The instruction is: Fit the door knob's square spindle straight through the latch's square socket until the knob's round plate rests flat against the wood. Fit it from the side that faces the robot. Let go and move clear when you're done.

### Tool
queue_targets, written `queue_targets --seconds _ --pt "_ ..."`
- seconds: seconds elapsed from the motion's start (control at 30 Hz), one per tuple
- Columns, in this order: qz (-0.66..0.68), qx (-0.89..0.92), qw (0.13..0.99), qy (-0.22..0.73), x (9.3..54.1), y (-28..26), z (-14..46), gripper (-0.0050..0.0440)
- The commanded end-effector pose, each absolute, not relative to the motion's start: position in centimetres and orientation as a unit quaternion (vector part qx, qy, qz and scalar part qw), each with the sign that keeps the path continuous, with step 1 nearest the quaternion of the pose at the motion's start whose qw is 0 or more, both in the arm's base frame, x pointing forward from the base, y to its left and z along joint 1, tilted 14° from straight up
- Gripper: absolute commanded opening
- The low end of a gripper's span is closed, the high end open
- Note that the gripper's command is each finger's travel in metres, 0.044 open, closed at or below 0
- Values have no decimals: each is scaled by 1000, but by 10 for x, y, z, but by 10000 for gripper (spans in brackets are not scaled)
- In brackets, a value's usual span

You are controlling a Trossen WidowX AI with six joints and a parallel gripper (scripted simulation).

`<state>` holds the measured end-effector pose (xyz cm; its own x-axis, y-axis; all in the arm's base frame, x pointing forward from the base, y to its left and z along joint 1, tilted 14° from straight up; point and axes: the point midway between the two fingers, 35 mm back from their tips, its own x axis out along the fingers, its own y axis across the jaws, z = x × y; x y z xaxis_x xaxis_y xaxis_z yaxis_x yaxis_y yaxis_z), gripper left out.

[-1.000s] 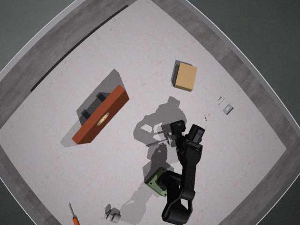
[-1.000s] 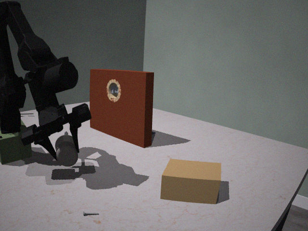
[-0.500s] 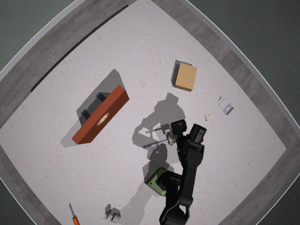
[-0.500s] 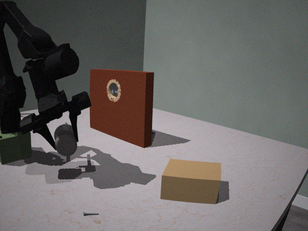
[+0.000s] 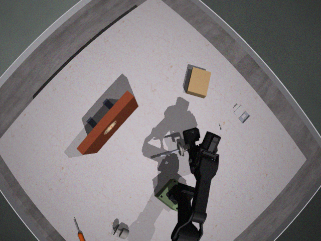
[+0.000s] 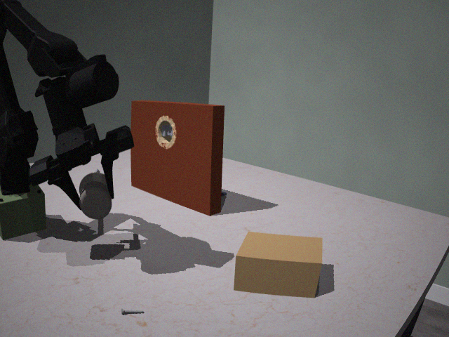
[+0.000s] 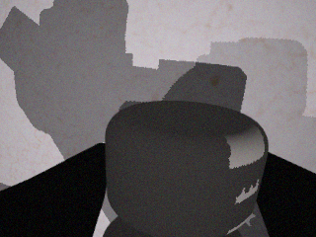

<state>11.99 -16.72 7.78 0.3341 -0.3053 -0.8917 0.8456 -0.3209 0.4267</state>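
My gripper point(image 6: 90, 192) is shut on the dark round door knob point(image 6: 95, 196) and holds it a little above the table, left of the wood panel. In the overhead view the knob point(image 5: 184, 148) has its round plate and thin square spindle point(image 5: 162, 153) sticking out toward the panel's side. The red-brown wood panel point(image 6: 177, 154) stands upright, with the latch's socket point(image 6: 165, 131) in a pale round hole near its top. It also shows in the overhead view point(image 5: 107, 123). In the wrist view the knob point(image 7: 185, 172) fills the space between my black fingers.
A tan box point(image 6: 278, 265) lies to the right of the panel, also in the overhead view point(image 5: 198, 82). A small screw point(image 6: 132, 312) lies near the front. My arm's green base block point(image 5: 165, 194) is behind me. A second knob point(image 5: 120, 229), a screwdriver point(image 5: 78, 230) and a small metal plate point(image 5: 242, 114) lie apart.
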Motion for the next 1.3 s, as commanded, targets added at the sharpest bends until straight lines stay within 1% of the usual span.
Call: queue_targets --seconds 0.0,0.1,0.17,0.67,0.73,1.27 --pt "-531 633 520 217 131 -164 85 0" --pt "-533 653 493 216 140 -159 88 0" --pt "-533 653 493 216 140 -159 88 0" --pt "-559 719 354 210 183 -127 103 0" --pt "-559 719 354 210 183 -127 103 0" --pt "-611 736 219 189 220 -83 116 0"
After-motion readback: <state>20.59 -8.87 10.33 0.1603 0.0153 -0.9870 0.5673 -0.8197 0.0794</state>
